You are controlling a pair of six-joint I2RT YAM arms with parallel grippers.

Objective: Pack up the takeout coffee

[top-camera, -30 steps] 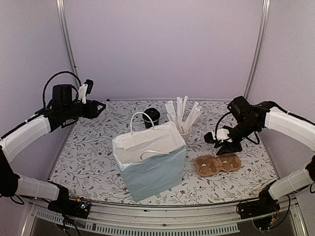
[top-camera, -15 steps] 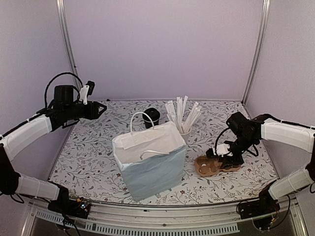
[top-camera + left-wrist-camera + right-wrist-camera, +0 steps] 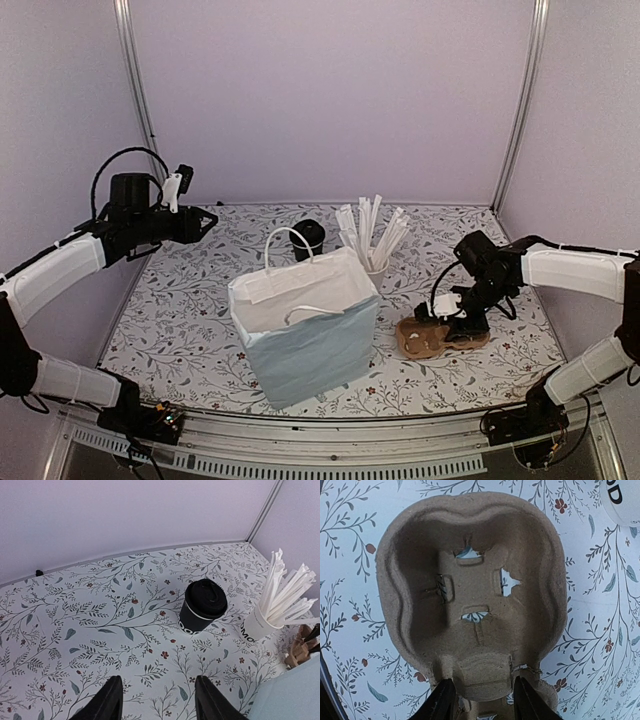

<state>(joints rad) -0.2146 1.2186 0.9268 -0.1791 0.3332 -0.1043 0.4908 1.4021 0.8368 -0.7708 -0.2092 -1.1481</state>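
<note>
The takeout coffee (image 3: 308,238) is a small black cup with a black lid, upright at the back of the table behind the bag. In the left wrist view the coffee (image 3: 202,608) stands well ahead of my left gripper (image 3: 158,681). That left gripper (image 3: 205,218) hangs open and empty above the table's left rear. My right gripper (image 3: 446,318) is low over the brown cardboard cup carrier (image 3: 440,336). In the right wrist view it (image 3: 482,682) stands open, its fingers on either side of the middle ridge of the carrier (image 3: 475,580).
A white paper bag (image 3: 305,320) with handles stands open at centre front. A white cup of tall wrapped sticks (image 3: 375,262) sits between the bag and the carrier, and shows in the left wrist view (image 3: 260,622). Enclosure walls ring the flowered table (image 3: 180,310).
My right gripper came down and leftward from above the carrier onto its middle ridge, and its jaws widened a little. The left arm has hardly moved.
</note>
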